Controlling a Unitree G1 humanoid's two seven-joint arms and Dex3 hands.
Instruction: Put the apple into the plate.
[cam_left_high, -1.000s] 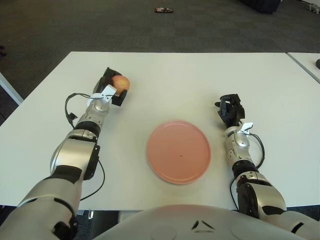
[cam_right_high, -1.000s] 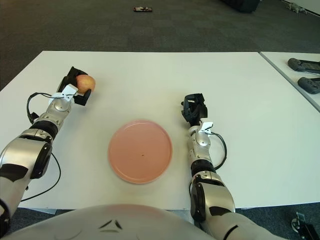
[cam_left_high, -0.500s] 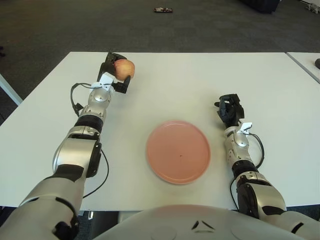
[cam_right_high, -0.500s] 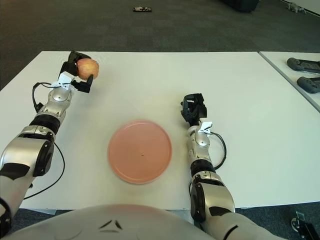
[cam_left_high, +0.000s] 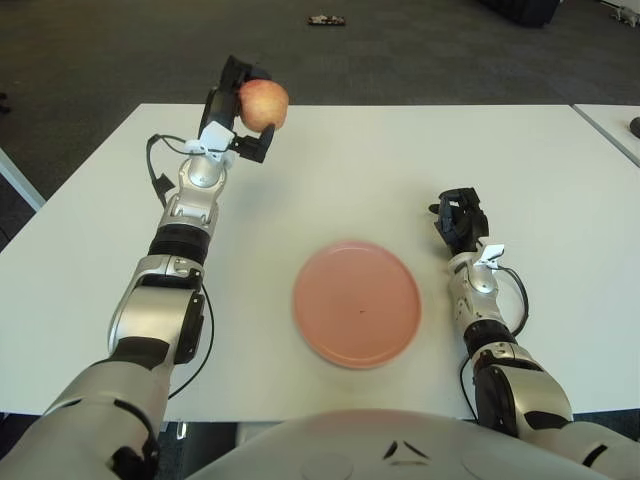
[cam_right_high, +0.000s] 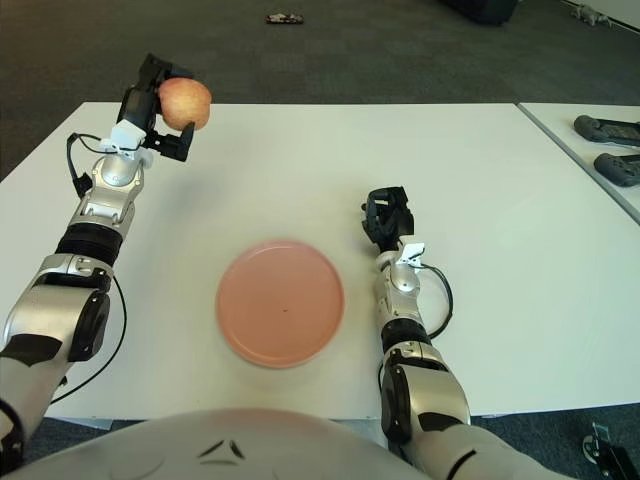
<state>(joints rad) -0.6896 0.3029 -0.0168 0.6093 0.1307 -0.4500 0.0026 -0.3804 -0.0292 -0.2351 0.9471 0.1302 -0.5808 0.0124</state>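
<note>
A white table (cam_right_high: 300, 160) fills most of the scene. Beyond its far edge lies dark grey carpet (cam_right_high: 350, 50) laid in square tiles. A small dark object (cam_right_high: 286, 17) sits on the carpet. A second white table (cam_right_high: 590, 160) stands alongside, carrying 2 dark controller-like devices (cam_right_high: 608, 130).

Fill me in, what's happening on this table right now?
The left hand grips the apple and holds it up above the far left part of the white table. The pink plate sits empty near the front middle, so the apple is not yet in it. The right hand shows idle to the right of the plate.
</note>
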